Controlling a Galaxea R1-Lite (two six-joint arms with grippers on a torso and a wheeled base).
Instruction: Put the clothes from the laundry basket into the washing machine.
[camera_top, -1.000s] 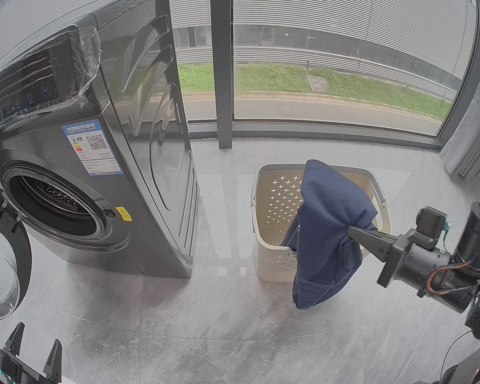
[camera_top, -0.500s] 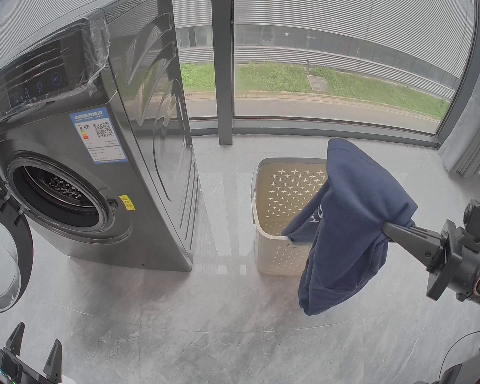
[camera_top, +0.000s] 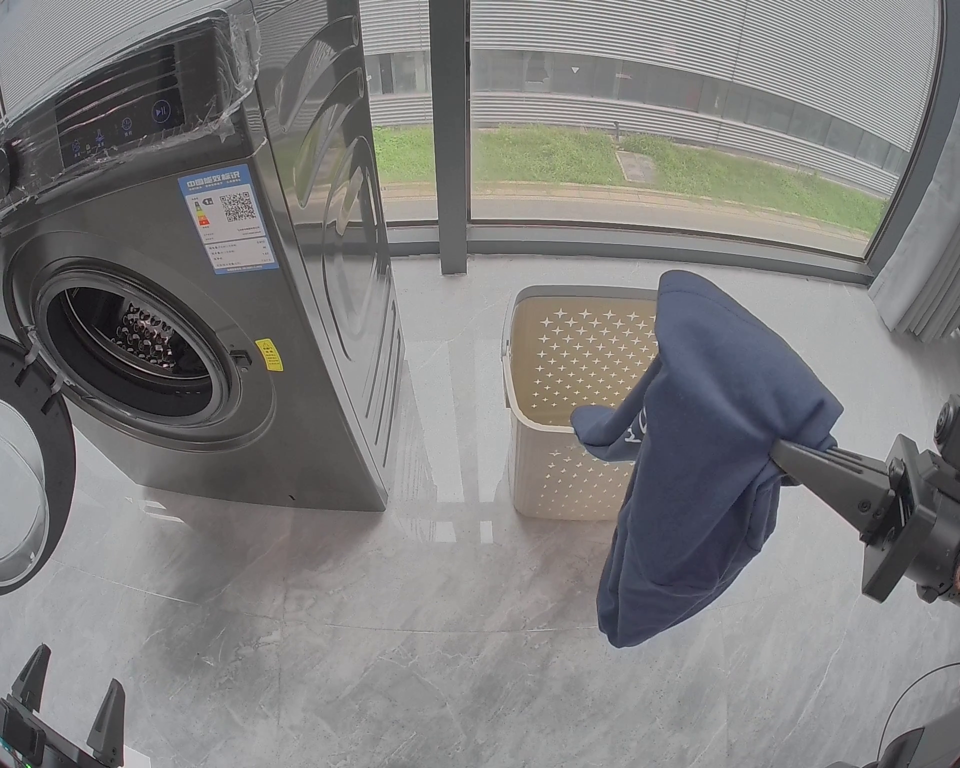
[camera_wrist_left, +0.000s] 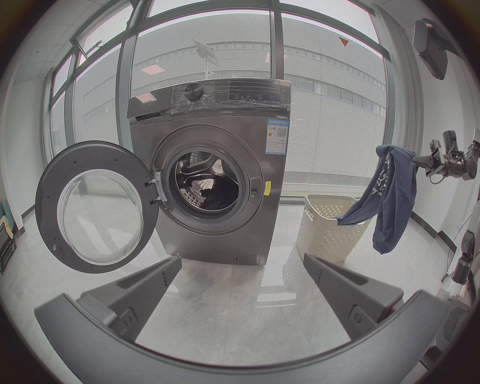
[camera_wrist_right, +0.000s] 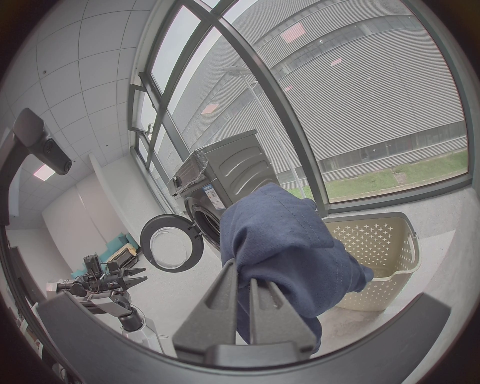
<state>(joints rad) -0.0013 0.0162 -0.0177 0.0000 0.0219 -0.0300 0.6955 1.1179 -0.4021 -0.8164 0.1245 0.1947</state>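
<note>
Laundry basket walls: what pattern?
Star-shaped cutouts in the cream plastic laundry basket, clearest in the head view.

The laundry basket (camera_top: 560, 478) stands right of the washing machine (camera_top: 300, 400), the garment (camera_top: 710, 430) hanging at its right.

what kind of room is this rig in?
Likely a staged laundry corner in an office or lab building: front-load washing machine with film-wrapped panel, laundry basket on polished floor, floor-to-ceiling windows.

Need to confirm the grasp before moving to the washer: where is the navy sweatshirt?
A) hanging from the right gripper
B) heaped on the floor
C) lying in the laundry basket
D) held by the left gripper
A: the right gripper is shut on the navy sweatshirt, which hangs above the floor beside the laundry basket.
</note>
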